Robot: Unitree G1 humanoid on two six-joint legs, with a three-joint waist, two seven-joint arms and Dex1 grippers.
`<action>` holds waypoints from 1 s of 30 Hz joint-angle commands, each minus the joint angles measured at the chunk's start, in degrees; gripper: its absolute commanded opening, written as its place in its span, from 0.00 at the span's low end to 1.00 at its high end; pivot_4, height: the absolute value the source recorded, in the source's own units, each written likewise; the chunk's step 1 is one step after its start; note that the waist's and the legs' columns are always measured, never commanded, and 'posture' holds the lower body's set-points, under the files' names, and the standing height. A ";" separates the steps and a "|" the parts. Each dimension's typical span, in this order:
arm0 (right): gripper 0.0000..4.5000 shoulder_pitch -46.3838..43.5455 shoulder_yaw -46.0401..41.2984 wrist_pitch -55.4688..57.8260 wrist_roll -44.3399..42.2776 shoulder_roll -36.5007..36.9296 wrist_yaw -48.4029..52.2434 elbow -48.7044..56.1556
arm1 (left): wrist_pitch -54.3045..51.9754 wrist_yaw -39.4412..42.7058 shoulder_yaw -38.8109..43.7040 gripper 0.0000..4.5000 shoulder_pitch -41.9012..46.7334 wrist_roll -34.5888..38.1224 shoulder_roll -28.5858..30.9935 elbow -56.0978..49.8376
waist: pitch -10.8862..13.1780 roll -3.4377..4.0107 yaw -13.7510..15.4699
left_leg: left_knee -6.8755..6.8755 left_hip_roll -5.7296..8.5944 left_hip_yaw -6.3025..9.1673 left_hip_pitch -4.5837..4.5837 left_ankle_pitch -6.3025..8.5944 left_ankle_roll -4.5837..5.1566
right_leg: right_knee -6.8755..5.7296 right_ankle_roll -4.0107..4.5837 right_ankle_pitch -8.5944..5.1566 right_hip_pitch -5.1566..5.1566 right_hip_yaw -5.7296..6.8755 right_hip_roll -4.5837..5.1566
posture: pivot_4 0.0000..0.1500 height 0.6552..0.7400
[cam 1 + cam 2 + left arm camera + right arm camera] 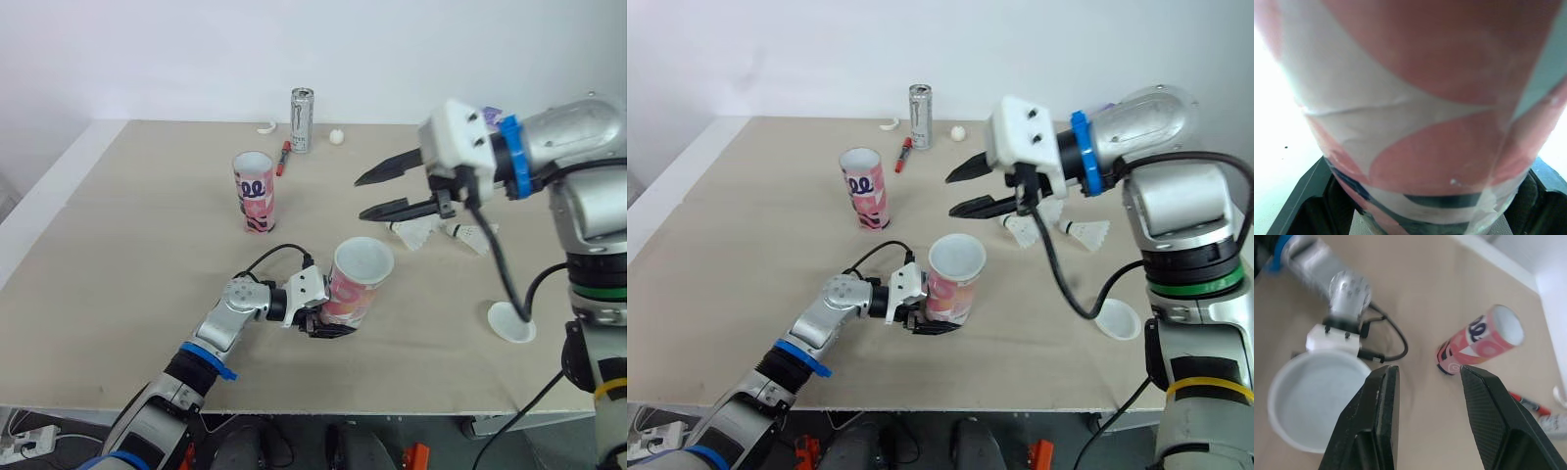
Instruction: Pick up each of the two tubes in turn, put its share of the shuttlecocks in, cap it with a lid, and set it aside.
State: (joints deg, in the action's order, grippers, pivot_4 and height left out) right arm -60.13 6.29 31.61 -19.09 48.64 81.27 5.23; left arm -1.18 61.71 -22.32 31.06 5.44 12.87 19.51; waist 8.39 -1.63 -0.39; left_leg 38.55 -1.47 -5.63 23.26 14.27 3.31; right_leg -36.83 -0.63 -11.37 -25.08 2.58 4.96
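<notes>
Near the table's front middle, my left gripper [328, 321] is shut on the lower part of a pink patterned tube [358, 279], which stands upright with its capped mouth up. Its black fingers [1298, 205] press either side of the tube [1425, 122]. A second pink tube [254, 191] stands open further back on the left. My right gripper [361, 197] hangs open and empty above the table, behind the held tube and left of two white shuttlecocks [416, 233] [470, 236]. A white lid [511, 321] lies on the right. The right wrist view looks down at the held tube's mouth [1312, 406].
A drinks can [302, 119], a red marker [283, 157], a small white ball [337, 136] and a white curved piece [267, 127] sit along the table's back. A black cable [505, 264] droops from my right arm towards the lid.
</notes>
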 commanded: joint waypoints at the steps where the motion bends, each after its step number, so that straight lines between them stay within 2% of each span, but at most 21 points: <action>1: 0.44 3.00 -5.48 7.39 -6.04 2.52 -2.02 5.77 | -2.81 -0.70 -2.17 0.78 -2.10 -3.92 2.08 4.40 | 0.00 0.00 0.38 | -0.01 -0.04 0.01 0.00 0.01 -0.02 | 0.05 -0.02 -0.01 0.02 0.42 0.20 | 1.00 1.00; 3: 0.32 6.57 -5.72 10.47 -8.37 4.57 -1.72 9.81 | -2.57 -0.70 -2.14 0.78 -2.03 -3.86 2.10 4.52 | 0.00 0.00 0.73 | -0.01 -0.15 0.00 0.00 0.05 -0.08 | 0.13 -0.09 -0.06 0.05 0.88 0.41 | 1.00 1.00; 5: 0.09 8.18 -6.41 14.26 -10.45 4.60 -4.23 12.14 | -2.37 -0.62 -2.16 0.78 -1.94 -3.79 2.13 4.63 | 0.01 0.03 0.77 | -0.01 -0.23 0.10 0.04 0.07 -0.12 | 0.18 -0.20 -0.12 0.04 1.11 0.41 | 1.00 1.00; 6: 0.01 8.48 -6.76 16.31 -11.42 4.31 -5.77 12.82 | -2.27 -0.61 -2.16 0.78 -1.91 -3.80 2.12 4.68 | 0.06 0.14 0.77 | -0.01 -0.26 0.09 0.03 0.07 -0.13 | 0.18 -0.20 -0.12 0.05 1.17 0.42 | 1.00 1.00; 15: 0.01 9.35 -2.29 22.51 -12.37 5.50 -11.24 16.37 | -2.22 -0.59 -2.31 0.78 -1.93 -3.88 2.10 4.64 | 0.09 0.17 0.80 | -0.01 -0.26 0.23 0.06 0.07 -0.13 | 0.30 -0.23 -0.09 0.09 1.57 0.40 | 1.00 1.00; 23: 0.01 4.59 7.18 23.45 -9.09 7.58 -8.91 16.04 | -2.34 -0.96 -2.27 0.78 -2.04 -3.88 1.95 4.54 | 0.11 0.20 0.79 | -0.01 -0.28 0.37 0.10 0.07 -0.13 | 0.42 -0.25 -0.08 0.07 1.84 0.45 | 1.00 1.00; 30: 0.01 3.48 11.03 21.23 -6.35 9.36 -6.03 15.81 | -2.70 -1.22 -2.23 0.78 -2.22 -3.79 1.88 4.34 | 0.12 0.22 0.81 | -0.02 -0.35 0.51 0.11 0.14 -0.25 | 0.65 -0.25 -0.08 0.09 2.15 0.51 | 1.00 1.00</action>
State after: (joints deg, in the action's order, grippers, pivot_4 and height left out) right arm -55.27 17.57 53.55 -26.20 57.10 74.47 20.26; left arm -1.01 61.79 -22.93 31.07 5.45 12.87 19.12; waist 8.51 -1.41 0.43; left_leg 38.54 -1.81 -5.12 23.37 14.42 3.06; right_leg -36.17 -0.88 -11.45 -24.98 4.75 5.47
